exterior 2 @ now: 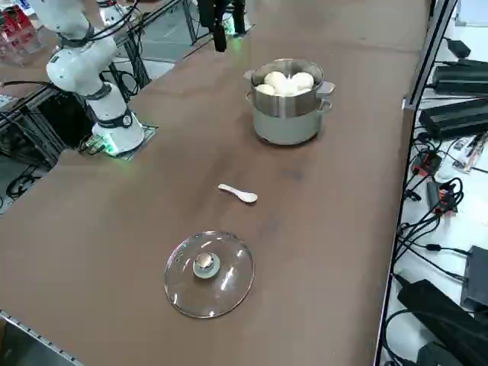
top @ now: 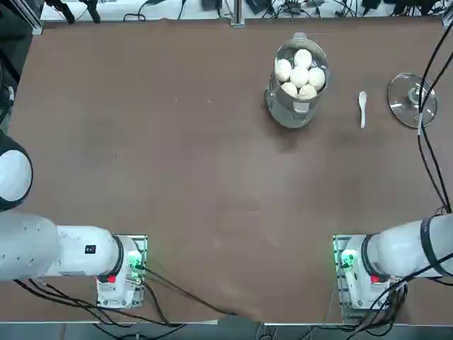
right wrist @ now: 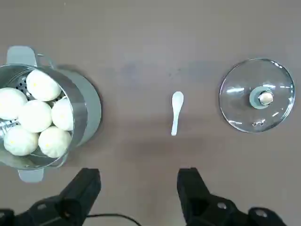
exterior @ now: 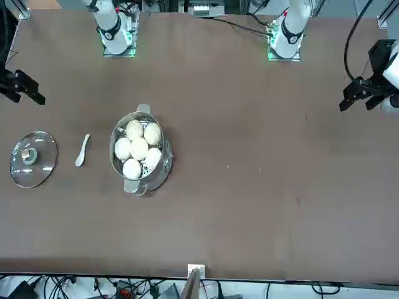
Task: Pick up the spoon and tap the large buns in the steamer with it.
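R gripper (right wrist: 138, 188) hung high above the table (top: 141, 142), jaws spread wide w/ nothing between them; both black fingers (right wrist: 84, 188) showed in the wrist view, well clear of every item below. In the front view the gripper (exterior: 22, 87) sat at the table's edge, apart from the objects. Spoon (top: 362, 108) lay flat on the bare brown tabletop, betw. steamer (top: 291, 110) and glass lid (top: 413, 100), touching neither; white, short handle, bowl end pointing toward the far side of the table in the top view. Same spoon seen in the wrist view (right wrist: 176, 113), front view (exterior: 82, 150) and R side view (exterior 2: 239, 193). Steamer stood upright, shiny steel, small side handles, uncovered. Large buns (top: 300, 74), six, smooth and cream-white, packed together inside on a perforated tray, touching one another; also clear in the wrist view (right wrist: 35, 117). Glass lid rested flat on the table, metal knob up, on the far side of the spoon from the steamer. R arm's base (top: 361, 273) was at the near edge, green light lit.
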You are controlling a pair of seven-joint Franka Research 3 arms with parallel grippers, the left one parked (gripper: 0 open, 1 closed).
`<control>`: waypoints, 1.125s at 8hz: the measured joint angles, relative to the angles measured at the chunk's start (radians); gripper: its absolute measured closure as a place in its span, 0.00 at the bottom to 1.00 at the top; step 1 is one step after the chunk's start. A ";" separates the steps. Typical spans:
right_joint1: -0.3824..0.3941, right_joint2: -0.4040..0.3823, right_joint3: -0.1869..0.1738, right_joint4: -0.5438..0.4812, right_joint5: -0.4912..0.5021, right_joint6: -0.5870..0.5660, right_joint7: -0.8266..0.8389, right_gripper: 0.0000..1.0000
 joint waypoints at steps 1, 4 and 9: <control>0.000 0.000 0.000 0.001 0.000 0.000 -0.001 0.00; -0.003 0.016 -0.002 -0.001 0.000 0.002 -0.001 0.00; -0.051 0.142 -0.010 -0.165 0.000 0.200 -0.001 0.00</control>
